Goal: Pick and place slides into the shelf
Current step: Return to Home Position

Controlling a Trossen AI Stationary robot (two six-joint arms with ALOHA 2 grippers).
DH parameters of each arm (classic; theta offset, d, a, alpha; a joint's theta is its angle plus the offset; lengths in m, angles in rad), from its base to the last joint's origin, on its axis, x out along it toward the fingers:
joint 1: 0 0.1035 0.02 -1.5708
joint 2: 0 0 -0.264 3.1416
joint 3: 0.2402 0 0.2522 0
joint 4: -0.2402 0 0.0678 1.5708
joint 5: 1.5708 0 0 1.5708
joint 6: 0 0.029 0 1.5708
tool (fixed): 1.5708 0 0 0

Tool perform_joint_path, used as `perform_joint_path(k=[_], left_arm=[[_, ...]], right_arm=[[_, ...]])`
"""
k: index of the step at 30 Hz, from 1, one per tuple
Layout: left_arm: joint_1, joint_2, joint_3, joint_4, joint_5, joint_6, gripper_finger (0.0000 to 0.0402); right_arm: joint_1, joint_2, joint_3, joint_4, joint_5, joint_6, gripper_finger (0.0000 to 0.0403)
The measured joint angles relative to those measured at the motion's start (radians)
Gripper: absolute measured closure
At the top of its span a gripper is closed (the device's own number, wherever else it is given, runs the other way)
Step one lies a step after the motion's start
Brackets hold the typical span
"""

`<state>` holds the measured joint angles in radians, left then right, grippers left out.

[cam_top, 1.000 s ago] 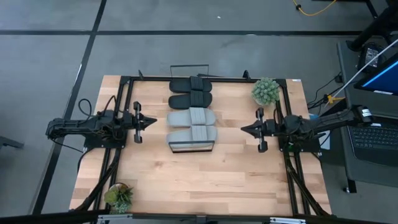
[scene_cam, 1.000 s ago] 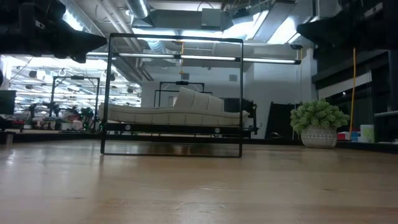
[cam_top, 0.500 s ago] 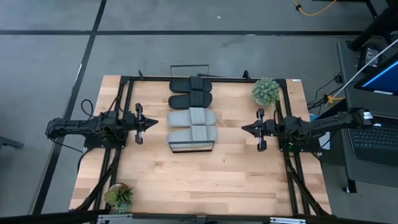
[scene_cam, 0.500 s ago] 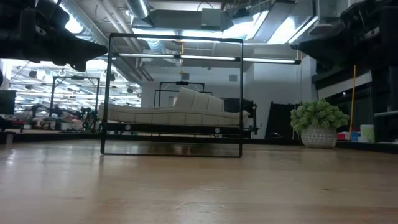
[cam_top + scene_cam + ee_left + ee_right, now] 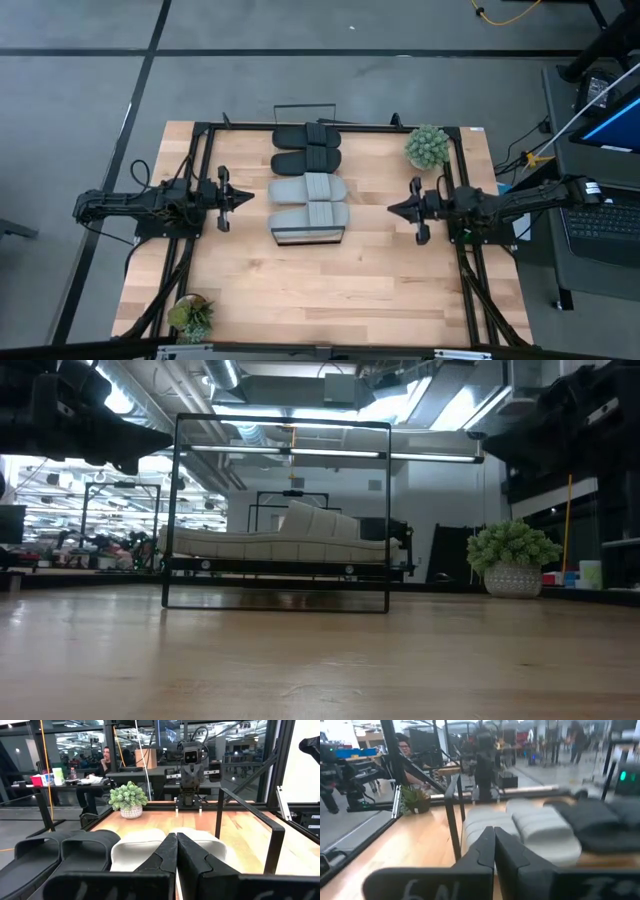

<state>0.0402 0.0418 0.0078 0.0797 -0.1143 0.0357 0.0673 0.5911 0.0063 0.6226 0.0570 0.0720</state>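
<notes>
Both arms are black, slim and jointed. The left arm [image 5: 130,205] has black cables looping beside its base block, and so does the right arm [image 5: 500,203]. The left gripper [image 5: 243,197] and right gripper [image 5: 393,208] each carry a short crossbar behind two tapering tips. Up close, the left fingers [image 5: 192,857] are matte black wedges with bevelled edges. The right fingers [image 5: 480,852] look the same. The block beneath them bears pale handwritten marks [image 5: 427,887] that read like "6N".
</notes>
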Motion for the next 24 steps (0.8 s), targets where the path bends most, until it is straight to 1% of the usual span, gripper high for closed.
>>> perform_joint_path(k=[4,9,14,17,20,24], left_arm=[[0.0,0.0,0.0,0.0,0.0,0.0,0.0402],[0.0,0.0,0.0,0.0,0.0,0.0,0.0402],[0.0,0.0,0.0,0.001,0.0,0.0,0.0401],[0.0,0.0,0.0,0.001,0.0,0.0,0.0401],[0.0,0.0,0.0,0.001,0.0,0.0,0.0402],[0.0,0.0,0.0,0.001,0.0,0.0,0.0402]], right_arm=[[0.0,0.0,0.0,-0.05,0.0,0.08,0.0395],[0.0,0.0,0.0,-0.068,0.0,0.027,0.0395],[0.0,0.0,0.0,-0.066,0.0,0.027,0.0395],[0.008,-0.005,0.0,-0.076,0.005,-0.006,0.0395],[0.021,-0.055,0.0,-0.1,-0.001,-0.063,0.0395],[0.02,-0.185,0.0,-0.193,0.0,-0.078,0.0395]])
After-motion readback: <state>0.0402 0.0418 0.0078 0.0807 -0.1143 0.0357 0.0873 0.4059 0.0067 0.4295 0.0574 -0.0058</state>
